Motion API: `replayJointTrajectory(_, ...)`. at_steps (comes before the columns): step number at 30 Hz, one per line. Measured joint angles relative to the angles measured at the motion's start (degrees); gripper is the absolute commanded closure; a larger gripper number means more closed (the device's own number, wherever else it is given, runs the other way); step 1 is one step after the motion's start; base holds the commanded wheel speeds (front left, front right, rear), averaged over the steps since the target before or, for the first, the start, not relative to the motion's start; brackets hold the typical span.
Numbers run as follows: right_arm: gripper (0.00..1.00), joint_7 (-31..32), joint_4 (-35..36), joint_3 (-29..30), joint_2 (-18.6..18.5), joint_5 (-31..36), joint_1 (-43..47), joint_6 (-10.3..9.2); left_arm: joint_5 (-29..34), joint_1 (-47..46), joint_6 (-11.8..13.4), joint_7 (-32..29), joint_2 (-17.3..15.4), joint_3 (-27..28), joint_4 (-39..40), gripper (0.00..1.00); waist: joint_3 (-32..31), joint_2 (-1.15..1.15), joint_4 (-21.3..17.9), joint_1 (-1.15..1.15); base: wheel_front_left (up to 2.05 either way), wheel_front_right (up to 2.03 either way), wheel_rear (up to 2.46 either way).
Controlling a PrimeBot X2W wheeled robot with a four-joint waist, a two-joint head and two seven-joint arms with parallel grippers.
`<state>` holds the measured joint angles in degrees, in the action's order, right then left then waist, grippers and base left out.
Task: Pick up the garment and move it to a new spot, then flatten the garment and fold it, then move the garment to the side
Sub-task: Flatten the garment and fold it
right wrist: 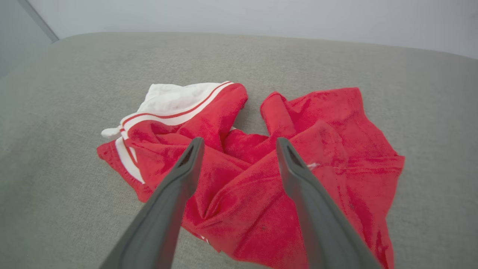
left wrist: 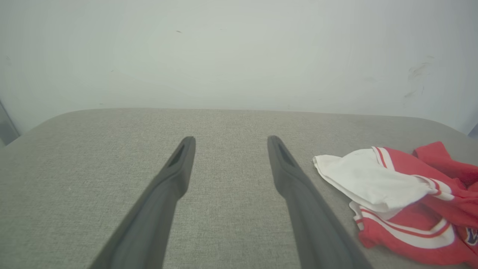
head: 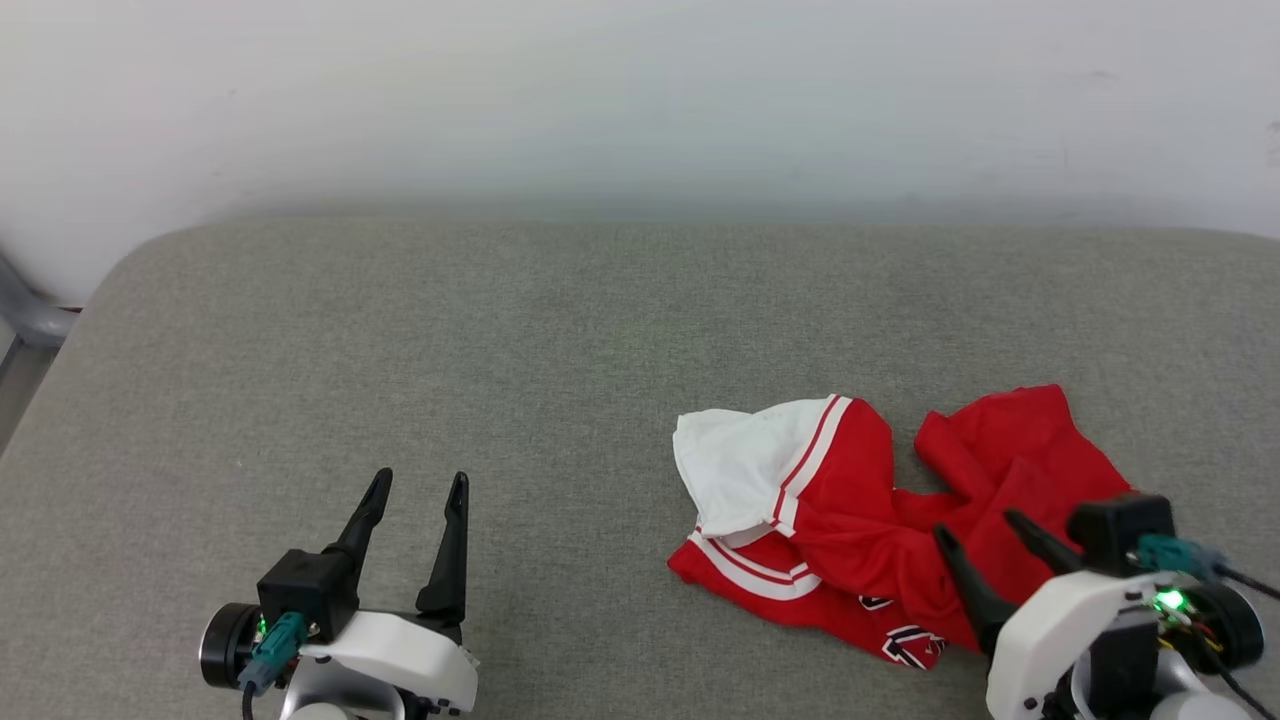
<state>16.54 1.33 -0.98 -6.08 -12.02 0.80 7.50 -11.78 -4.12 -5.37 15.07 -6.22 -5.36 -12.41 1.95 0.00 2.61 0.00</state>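
Observation:
The garment (head: 880, 520) is a red jersey with a white sleeve and red-and-white striped trim, lying crumpled on the grey cushion at the right. Part of a black, white-outlined print shows at its near edge. My right gripper (head: 978, 528) hovers over its near right part, open, with nothing between the fingers; the right wrist view shows the red cloth (right wrist: 261, 164) under the spread fingers (right wrist: 186, 164). My left gripper (head: 418, 485) stands open over bare cushion at the lower left, well apart from the garment (left wrist: 407, 201), which lies to its right.
The grey fabric cushion (head: 400, 330) spreads wide to the left and behind the garment. A pale wall (head: 640, 100) rises behind its far edge. The cushion's rounded left corner drops off beside a grey bar (head: 25, 310).

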Motion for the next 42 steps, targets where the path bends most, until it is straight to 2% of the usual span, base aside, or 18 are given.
replayJointTrajectory(6, 0.0, 15.3, 3.4, -8.6, -6.8, -4.2, -4.9, 0.0, -0.2, -0.9, 0.1, 0.0, 0.0, -0.1, 0.4, 0.0, 1.4, 0.0, 0.9, 0.0, 0.0, 0.0, 0.0)
replayJointTrajectory(11, 0.0, 24.2, 5.1, -16.3, -10.6, -7.2, -10.7, 0.0, -0.5, -1.9, 0.1, 0.0, 0.0, 0.0, 1.1, 0.0, 3.3, 0.0, 2.1, 0.0, 0.0, 0.0, 0.0)
replayJointTrajectory(19, 0.0, 31.0, 1.3, -31.0, -13.5, -10.2, -23.6, 0.01, -0.6, -4.3, -0.1, 0.0, 0.1, 0.1, 1.5, 0.0, 7.3, 0.0, 4.0, 0.0, 0.0, 0.0, 0.0)
replayJointTrajectory(26, 0.0, 34.9, -4.9, -39.3, -16.0, -11.1, -31.4, 0.01, -0.7, -5.6, -0.5, 0.0, 0.8, 0.3, 1.6, 0.0, 10.2, 0.0, 5.5, 0.01, 0.0, 0.0, 0.0)
replayJointTrajectory(27, 0.06, 34.9, -5.5, -39.9, -16.4, -11.1, -32.1, 0.01, -0.7, -5.7, -0.5, 0.0, 0.9, 0.3, 1.6, 0.0, 10.5, 0.0, 5.7, 0.01, 0.0, 0.0, 0.0)
replayJointTrajectory(28, 0.62, 34.5, -6.1, -40.1, -16.5, -11.3, -32.6, 0.01, -0.7, -5.8, -0.6, 0.0, 1.0, 0.4, 1.5, 0.0, 10.7, 0.0, 5.8, 0.01, 0.0, 0.0, 0.0)
replayJointTrajectory(29, 1.0, 34.0, -6.6, -40.2, -16.5, -11.4, -33.1, 0.01, -0.7, -5.8, -0.7, 0.0, 1.1, 0.5, 1.5, 0.0, 10.8, 0.0, 5.8, 0.01, 0.0, 0.0, 0.0)
replayJointTrajectory(34, 1.0, 30.7, -8.1, -36.7, -15.9, -11.7, -34.3, 0.01, -0.6, -5.8, -0.7, 0.0, 1.4, 1.1, 1.2, 0.0, 10.4, 0.0, 5.5, 0.0, 0.0, 0.0, 0.0)
replayJointTrajectory(37, 1.0, 28.4, -8.2, -31.8, -14.7, -11.6, -34.3, 0.02, -0.5, -5.8, -0.7, 0.0, 1.5, 1.4, 1.1, 0.0, 9.7, 0.0, 4.9, 0.01, 0.0, 0.0, 0.0)
replayJointTrajectory(42, 1.0, 25.5, -7.5, -20.4, -13.0, -9.6, -31.4, 0.01, 0.0, -5.3, -0.8, 0.0, 1.7, 1.7, 1.0, 0.0, 8.3, 0.0, 3.3, 0.0, 0.0, 0.0, 0.0)
